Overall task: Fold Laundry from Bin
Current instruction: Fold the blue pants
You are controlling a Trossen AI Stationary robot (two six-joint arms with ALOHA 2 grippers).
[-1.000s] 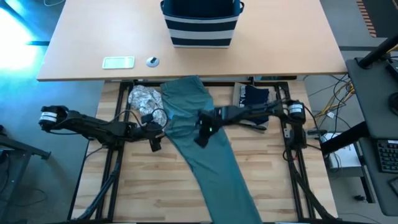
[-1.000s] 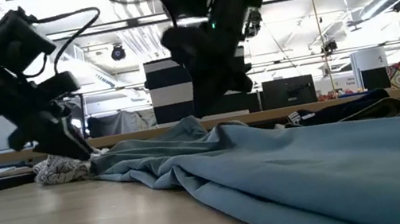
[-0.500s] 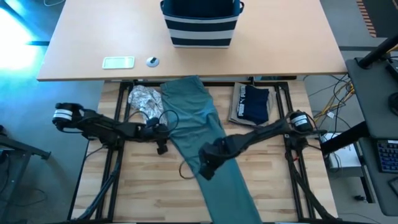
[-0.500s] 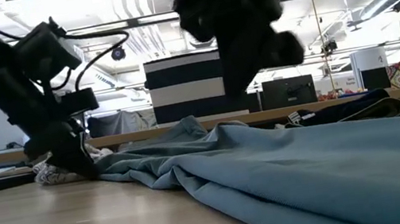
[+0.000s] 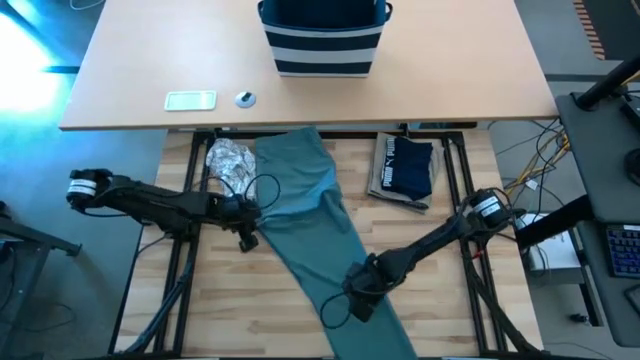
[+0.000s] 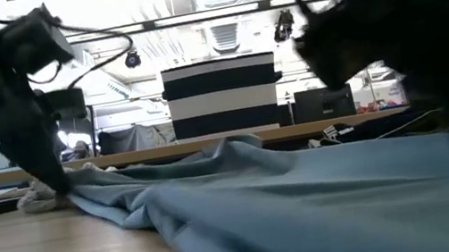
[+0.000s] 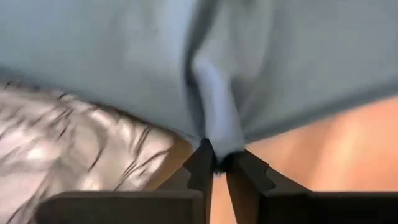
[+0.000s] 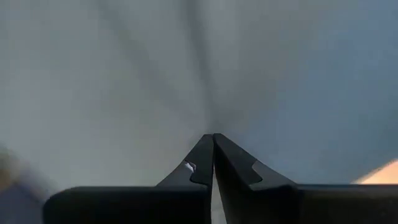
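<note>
Teal garment (image 5: 310,215) lay stretched diagonally across the wooden table (image 5: 230,290). Left gripper (image 5: 247,212) pinched its edge beside the grey-white cloth (image 5: 230,160), jaws closed on a fold. Right gripper (image 5: 360,300) sat on its lower part, jaws pressed together. Bin (image 5: 322,38) stood on the far desk (image 5: 130,70).

overhead and table-level views share the teal garment (image 5: 320,220); wrists close-up.

White print on the dark navy garment (image 5: 407,163); too small to read; no other text legible.
</note>
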